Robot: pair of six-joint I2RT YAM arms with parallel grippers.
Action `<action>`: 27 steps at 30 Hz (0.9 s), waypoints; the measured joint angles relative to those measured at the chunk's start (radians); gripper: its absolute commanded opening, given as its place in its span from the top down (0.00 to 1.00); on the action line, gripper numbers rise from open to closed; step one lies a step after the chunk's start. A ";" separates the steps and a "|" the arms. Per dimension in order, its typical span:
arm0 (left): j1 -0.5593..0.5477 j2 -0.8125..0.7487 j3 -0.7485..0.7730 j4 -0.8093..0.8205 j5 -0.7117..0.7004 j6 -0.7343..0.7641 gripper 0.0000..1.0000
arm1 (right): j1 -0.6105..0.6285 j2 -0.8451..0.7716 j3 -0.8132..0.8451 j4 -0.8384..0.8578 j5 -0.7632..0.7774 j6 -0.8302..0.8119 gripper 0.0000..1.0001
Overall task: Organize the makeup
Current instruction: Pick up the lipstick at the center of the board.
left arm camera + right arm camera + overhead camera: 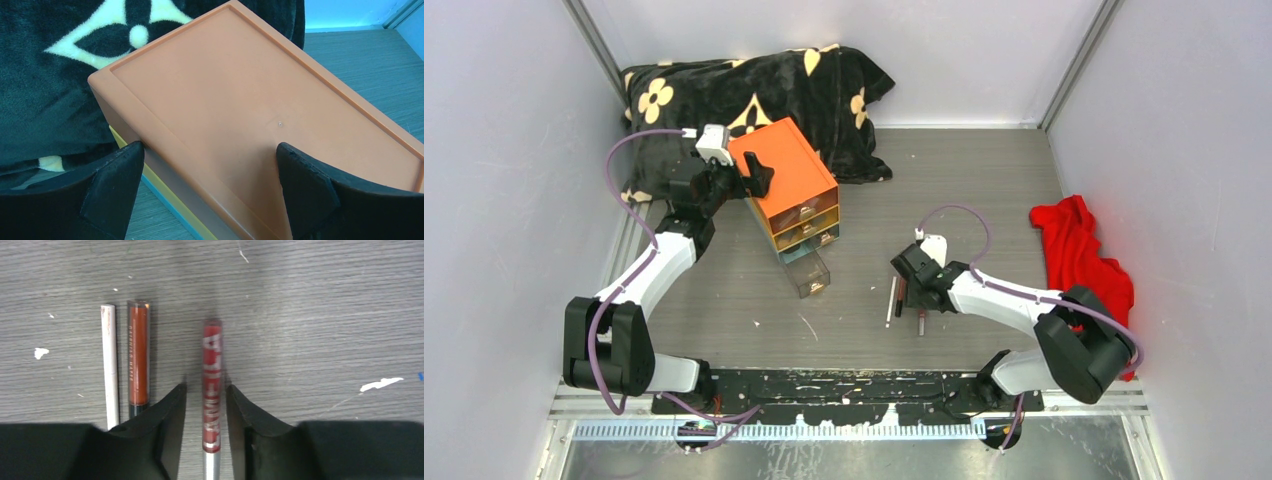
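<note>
Three pieces of makeup lie side by side on the grey table in the right wrist view: a thin white pencil (109,365), an orange-brown tube (138,355) and a red tube with silver lettering (211,380). My right gripper (206,395) is down at the table, one finger on each side of the red tube. A narrow gap shows on both sides, so it is open. From above, that gripper (912,297) sits just right of the white pencil (891,300). My left gripper (210,150) is open wide over the left edge of the orange box (240,100).
The orange box (784,170) has clear drawers, and one clear drawer (807,272) stands pulled out on the table in front of it. A black flowered blanket (724,90) lies behind the box. A red cloth (1079,250) lies at the right wall.
</note>
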 measured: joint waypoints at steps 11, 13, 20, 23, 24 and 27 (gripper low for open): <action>0.000 0.001 -0.001 0.001 0.001 0.000 0.00 | 0.000 0.013 0.000 0.043 -0.009 -0.013 0.97; 0.000 0.001 -0.001 0.001 0.001 0.000 0.00 | 0.000 0.009 -0.003 0.045 -0.008 -0.014 0.99; 0.000 -0.002 -0.001 0.001 0.000 0.000 0.00 | 0.000 -0.043 -0.011 -0.026 -0.013 -0.030 0.99; 0.000 -0.002 -0.001 0.001 0.000 0.000 0.00 | 0.000 -0.077 0.032 -0.099 -0.022 -0.054 0.99; 0.000 -0.002 -0.001 0.000 0.000 0.000 0.00 | 0.000 -0.084 0.055 -0.117 -0.028 -0.063 0.99; 0.000 -0.003 -0.001 0.000 0.000 -0.001 0.00 | 0.003 -0.098 0.160 -0.150 -0.061 -0.099 0.99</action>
